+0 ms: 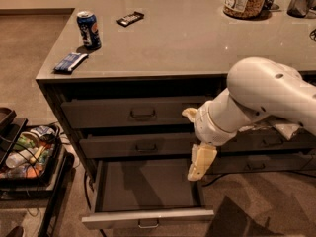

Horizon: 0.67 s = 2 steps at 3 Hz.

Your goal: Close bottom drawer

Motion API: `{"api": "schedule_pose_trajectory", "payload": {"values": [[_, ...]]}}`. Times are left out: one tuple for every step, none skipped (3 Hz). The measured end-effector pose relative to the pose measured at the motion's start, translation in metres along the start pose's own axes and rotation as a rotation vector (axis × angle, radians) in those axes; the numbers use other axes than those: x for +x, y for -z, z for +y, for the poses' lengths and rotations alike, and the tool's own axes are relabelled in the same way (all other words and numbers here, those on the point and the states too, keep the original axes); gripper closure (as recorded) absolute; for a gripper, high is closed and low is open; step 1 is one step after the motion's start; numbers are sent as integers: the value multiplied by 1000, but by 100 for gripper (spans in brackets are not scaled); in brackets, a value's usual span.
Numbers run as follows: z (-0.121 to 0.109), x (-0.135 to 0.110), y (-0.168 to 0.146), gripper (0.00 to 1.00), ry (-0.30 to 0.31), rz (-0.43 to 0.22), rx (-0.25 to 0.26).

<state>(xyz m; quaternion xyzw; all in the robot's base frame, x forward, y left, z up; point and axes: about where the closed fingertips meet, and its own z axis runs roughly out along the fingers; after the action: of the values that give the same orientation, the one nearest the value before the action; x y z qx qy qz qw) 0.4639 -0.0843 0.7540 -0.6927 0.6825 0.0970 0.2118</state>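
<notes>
Presently the gripper (201, 162) hangs pointing down from the white arm (256, 98), over the right rear corner of the bottom drawer (123, 217). It is level with the middle drawer (123, 146) and just in front of it. It is open. It appears to hold nothing and, as far as can be judged, touches nothing.

The bottom drawer stands pulled well out, its flat dark inside bare and its slim front panel towards the camera. Its handle (148, 224) sits at the panel's centre, close to the lower edge of the view. The middle drawer and top drawer (108, 113) are in, or very nearly so.

Judgement on the step in hand: closing has not begun, and the gripper is on the wrong side of the panel.
- It should first lift clear of the drawer's inside, so that it is not trapped when the drawer travels.
- It should then come round to the panel's outer face and press near the handle.
- The push should run straight in, since an off-centre push could skew a wide drawer on its runners.

Hidden or unclear:
- The arm covers the right ends of the upper drawers and part of the neighbouring stack.
- A dark shape at lower right cannot be identified.
</notes>
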Motion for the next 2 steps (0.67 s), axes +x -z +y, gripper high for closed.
{"api": "schedule_pose_trajectory", "payload": {"values": [[0, 15, -39, 0, -31, -18, 7], [4, 30, -97, 0, -77, -70, -18]]}}
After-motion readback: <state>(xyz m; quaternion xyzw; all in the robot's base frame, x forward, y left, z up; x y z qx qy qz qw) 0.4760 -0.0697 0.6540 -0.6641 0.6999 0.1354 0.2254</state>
